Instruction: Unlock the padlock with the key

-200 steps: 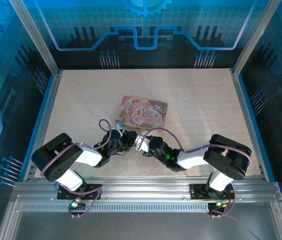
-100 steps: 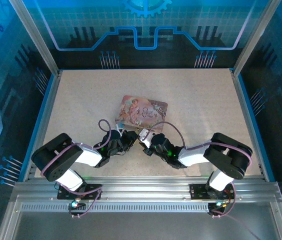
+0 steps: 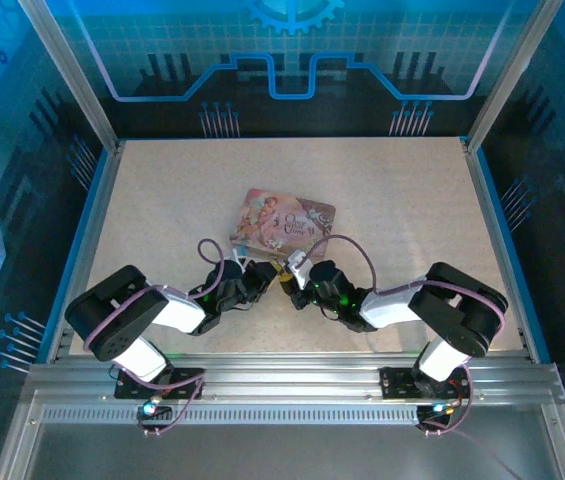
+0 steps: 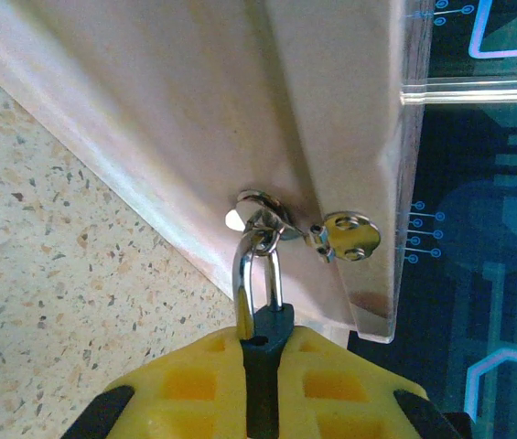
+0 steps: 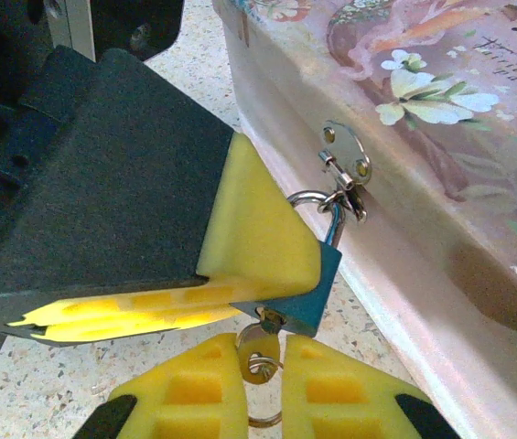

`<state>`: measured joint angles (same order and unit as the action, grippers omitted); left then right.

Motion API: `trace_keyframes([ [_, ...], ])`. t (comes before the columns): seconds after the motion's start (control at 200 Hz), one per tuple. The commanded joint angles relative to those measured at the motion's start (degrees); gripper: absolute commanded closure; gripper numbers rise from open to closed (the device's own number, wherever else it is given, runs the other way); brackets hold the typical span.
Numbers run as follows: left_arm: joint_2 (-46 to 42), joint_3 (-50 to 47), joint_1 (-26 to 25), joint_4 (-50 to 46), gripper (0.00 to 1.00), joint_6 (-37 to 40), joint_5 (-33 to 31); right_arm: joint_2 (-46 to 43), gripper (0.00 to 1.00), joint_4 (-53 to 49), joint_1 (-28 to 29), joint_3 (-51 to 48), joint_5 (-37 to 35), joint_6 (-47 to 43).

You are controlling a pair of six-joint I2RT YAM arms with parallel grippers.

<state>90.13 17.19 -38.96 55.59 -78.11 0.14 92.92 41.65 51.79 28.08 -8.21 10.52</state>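
Observation:
The small padlock (image 5: 311,291) has a blue body, and its silvery shackle (image 4: 256,261) hangs through the hasp ring on the pink tin's (image 3: 284,221) near side. My left gripper (image 4: 265,380) is shut on the padlock body, whose dark edge shows between the yellow pads (image 4: 194,384). In the right wrist view the left finger (image 5: 249,229) covers most of the padlock. The key (image 5: 261,350) sits with its tip in the keyhole at the padlock's bottom. My right gripper (image 5: 263,384) is shut on the key's round head, a thin ring dangling below. Both grippers meet just in front of the tin (image 3: 278,275).
The tin's latch plate (image 5: 346,157) is riveted beside the hasp. The tin lies flat on the speckled table (image 3: 162,200), mid-table, with blue side rails left and right. Both arms stretch low across the near part of the table toward each other.
My right gripper has turned in place at the padlock held by the left gripper. The left arm has stayed put.

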Motion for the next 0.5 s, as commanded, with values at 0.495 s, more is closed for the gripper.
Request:
trace_keyframes([
  [0.495,-8.2,0.5,-1.3,-6.8,0.61,2.8,-1.3,-0.3,1.00,-0.7,-2.7,-0.3,4.0,2.0],
])
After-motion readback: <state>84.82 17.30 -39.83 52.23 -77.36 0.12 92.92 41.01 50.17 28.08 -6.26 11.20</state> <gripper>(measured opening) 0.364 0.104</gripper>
